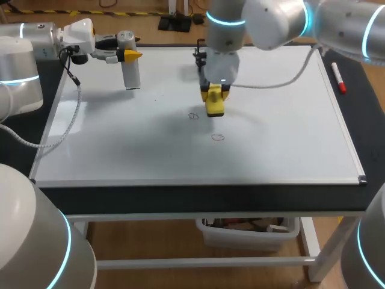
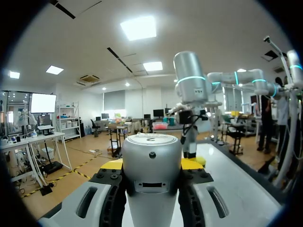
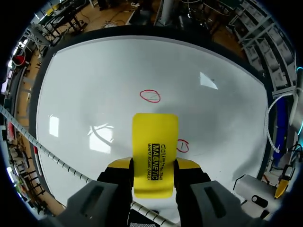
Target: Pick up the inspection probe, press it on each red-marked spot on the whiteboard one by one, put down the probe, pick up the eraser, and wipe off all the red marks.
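My left gripper [image 1: 133, 55] hangs over the whiteboard's [image 1: 283, 138] far left part, shut on the grey inspection probe [image 1: 131, 75], whose body points down at the board. In the left wrist view the probe [image 2: 151, 161] fills the gap between the yellow fingertips [image 2: 111, 164]. My right gripper [image 1: 215, 96] is shut on the yellow eraser [image 1: 215, 107] near the board's middle. Two red-marked spots show: one [image 1: 193, 116] just left of the eraser, one [image 1: 218, 137] nearer the front. From the right wrist, the eraser [image 3: 154, 151] lies between one mark [image 3: 150, 96] ahead and another [image 3: 182, 145] beside it. The eraser is held clear of the board.
A red-capped marker pen [image 1: 338, 77] lies on the dark table strip right of the whiteboard. The board's frame [image 1: 198, 182] runs along the front edge. A cable [image 1: 75, 114] from my left arm drapes over the board's left side.
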{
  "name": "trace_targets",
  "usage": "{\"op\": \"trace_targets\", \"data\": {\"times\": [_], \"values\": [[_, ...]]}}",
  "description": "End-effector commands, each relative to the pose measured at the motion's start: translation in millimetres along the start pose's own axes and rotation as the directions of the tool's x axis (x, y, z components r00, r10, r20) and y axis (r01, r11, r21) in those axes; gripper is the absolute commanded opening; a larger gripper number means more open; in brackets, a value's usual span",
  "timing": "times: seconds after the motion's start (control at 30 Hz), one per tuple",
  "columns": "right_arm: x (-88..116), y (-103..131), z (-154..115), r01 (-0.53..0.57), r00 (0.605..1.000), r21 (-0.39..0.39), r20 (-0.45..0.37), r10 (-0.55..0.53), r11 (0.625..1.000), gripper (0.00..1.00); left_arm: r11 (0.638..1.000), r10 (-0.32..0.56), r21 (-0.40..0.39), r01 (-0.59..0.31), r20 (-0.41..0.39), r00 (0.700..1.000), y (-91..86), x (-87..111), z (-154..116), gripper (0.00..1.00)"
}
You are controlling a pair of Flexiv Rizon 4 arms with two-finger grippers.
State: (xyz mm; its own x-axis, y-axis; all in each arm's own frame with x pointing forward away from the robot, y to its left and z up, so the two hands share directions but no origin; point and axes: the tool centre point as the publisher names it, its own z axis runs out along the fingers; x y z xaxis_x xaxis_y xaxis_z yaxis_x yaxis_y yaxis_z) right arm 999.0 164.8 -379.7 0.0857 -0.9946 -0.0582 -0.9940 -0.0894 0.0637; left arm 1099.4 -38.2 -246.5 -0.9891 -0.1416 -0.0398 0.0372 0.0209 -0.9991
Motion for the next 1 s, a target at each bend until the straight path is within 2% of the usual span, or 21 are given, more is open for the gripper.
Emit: {"op": "trace_targets", "data": {"times": [0.03, 0.33, 0.5, 0.73, 1.0], "values": [[-19.9, -11.7, 8.9, 0.010, 1.000, -0.032, -0.027, -0.011, 0.999, 0.00, 1.000, 0.003, -0.001, -0.003, 0.006, 1.000, -1.6, 2.0, 0.3, 0.00], [-56.2, -17.0, 23.8, -0.015, 0.999, -0.044, -0.041, 0.013, 0.999, 0.00, 1.000, 0.003, -0.001, -0.003, 0.006, 1.000, -1.6, 2.0, 0.3, 0.00], [-69.7, -17.5, 28.4, -0.018, 0.998, -0.040, -0.055, 0.015, 0.999, 0.00, 1.000, 0.003, -0.001, -0.003, 0.006, 1.000, -1.6, 2.0, 0.3, 0.00], [-82.5, -12.7, 33.3, -0.014, 0.999, -0.027, -0.048, 0.013, 1.000, 0.00, 1.000, 0.003, -0.001, -0.003, 0.006, 1.000, -1.6, 2.0, 0.3, 0.00], [-86.1, -4.5, 43.4, -0.008, 0.999, -0.047, -0.036, 0.006, 0.999, 0.00, 1.000, 0.003, -0.001, -0.003, 0.006, 1.000, -1.6, 2.0, 0.3, 0.00]]}}
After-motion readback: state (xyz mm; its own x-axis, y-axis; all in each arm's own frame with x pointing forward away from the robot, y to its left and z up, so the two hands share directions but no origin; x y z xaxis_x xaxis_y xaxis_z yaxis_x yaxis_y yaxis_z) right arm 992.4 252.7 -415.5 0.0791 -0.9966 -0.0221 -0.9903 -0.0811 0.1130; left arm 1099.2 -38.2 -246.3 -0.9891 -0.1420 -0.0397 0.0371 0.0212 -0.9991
